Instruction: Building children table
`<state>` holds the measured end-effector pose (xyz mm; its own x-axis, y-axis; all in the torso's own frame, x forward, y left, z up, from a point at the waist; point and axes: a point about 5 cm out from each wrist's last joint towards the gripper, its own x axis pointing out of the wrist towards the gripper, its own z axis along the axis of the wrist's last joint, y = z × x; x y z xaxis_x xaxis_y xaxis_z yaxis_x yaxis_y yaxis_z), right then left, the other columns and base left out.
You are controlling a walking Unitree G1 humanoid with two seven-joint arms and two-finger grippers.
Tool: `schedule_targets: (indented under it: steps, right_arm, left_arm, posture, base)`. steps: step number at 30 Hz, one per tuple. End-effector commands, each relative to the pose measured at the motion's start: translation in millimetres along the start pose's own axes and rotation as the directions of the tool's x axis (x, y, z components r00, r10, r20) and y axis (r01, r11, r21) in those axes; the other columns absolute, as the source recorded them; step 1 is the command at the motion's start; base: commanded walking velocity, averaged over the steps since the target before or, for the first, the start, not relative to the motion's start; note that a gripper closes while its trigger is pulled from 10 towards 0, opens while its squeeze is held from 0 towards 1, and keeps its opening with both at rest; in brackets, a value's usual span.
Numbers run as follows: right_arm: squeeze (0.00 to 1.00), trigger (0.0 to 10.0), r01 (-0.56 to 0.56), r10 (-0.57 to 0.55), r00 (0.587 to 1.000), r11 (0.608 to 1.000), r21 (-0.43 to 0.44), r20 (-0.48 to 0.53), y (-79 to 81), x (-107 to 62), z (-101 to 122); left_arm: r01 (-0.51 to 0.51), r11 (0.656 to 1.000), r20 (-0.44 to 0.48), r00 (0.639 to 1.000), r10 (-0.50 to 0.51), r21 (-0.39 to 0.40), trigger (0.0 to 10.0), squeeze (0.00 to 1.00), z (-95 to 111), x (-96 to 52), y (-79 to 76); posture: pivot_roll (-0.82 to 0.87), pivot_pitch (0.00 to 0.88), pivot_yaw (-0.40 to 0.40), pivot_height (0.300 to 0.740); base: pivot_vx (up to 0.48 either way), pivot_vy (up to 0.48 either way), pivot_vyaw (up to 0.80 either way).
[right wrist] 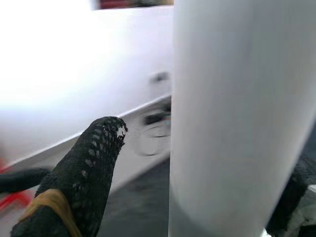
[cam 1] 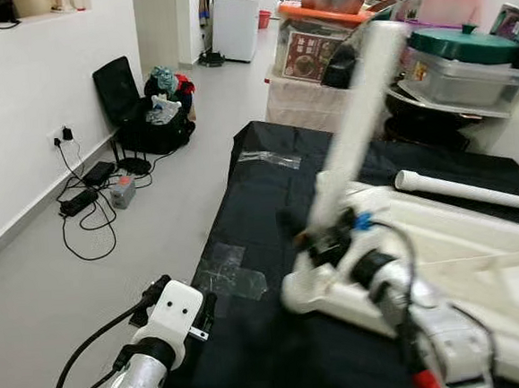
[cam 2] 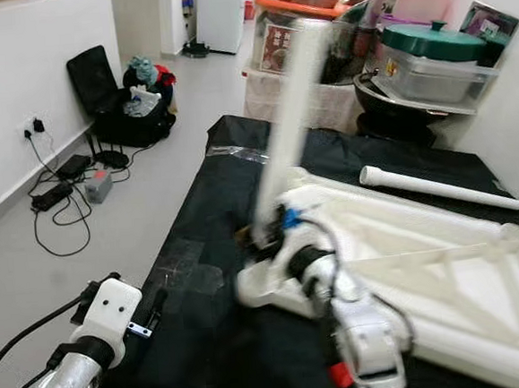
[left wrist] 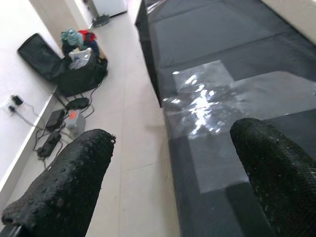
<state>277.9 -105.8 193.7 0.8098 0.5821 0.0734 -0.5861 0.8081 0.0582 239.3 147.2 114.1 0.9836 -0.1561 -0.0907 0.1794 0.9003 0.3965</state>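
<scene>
Right gripper (cam 1: 312,235) pinches a white table leg (cam 1: 357,119), which stands tilted at the near corner of the white table frame (cam 2: 427,262) lying on the black mat (cam 1: 271,337). Left gripper (left wrist: 173,182) hovers over the mat's edge, fingers (left wrist: 74,177) spread wide. Second white leg (cam 2: 439,187) lies beyond the frame.

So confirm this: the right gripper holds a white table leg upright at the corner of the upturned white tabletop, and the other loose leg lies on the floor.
Not quite. The other loose leg lies on the black-covered table, not the floor, as the right eye view shows. The rest holds: the right gripper is at the upright leg by the tabletop corner.
</scene>
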Motion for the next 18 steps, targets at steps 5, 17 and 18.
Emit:
schedule_targets:
  steps: [5, 17, 18]
  right_arm:
    - [0.00, 10.0, 0.042, -0.042, 0.999, 0.999, -0.025, -0.002, -19.1, 1.8, -3]
    - [0.00, 10.0, 0.005, -0.005, 1.000, 0.999, -0.045, 0.019, -23.2, 6.7, -2]
    - [0.00, 10.0, -0.011, 0.012, 0.999, 0.999, -0.047, 0.030, -22.2, 8.6, 0]
  left_arm:
    - [0.013, 1.000, -0.012, 1.000, -0.013, 0.000, 10.0, 0.00, -3, 0.7, -3.8]
    - [0.017, 1.000, -0.010, 1.000, -0.017, -0.002, 10.0, 0.00, -3, -0.4, -5.6]
    - [0.015, 1.000, -0.011, 1.000, -0.015, -0.002, 10.0, 0.00, -3, -0.6, -5.7]
  posture:
    - [0.14, 0.000, -0.200, 0.740]
    - [0.14, 0.000, -0.204, 0.740]
    - [0.15, 0.000, -0.208, 0.740]
  base:
    - [0.000, 0.000, 0.00]
    - [0.000, 0.000, 0.00]
    - [0.000, 0.000, 0.00]
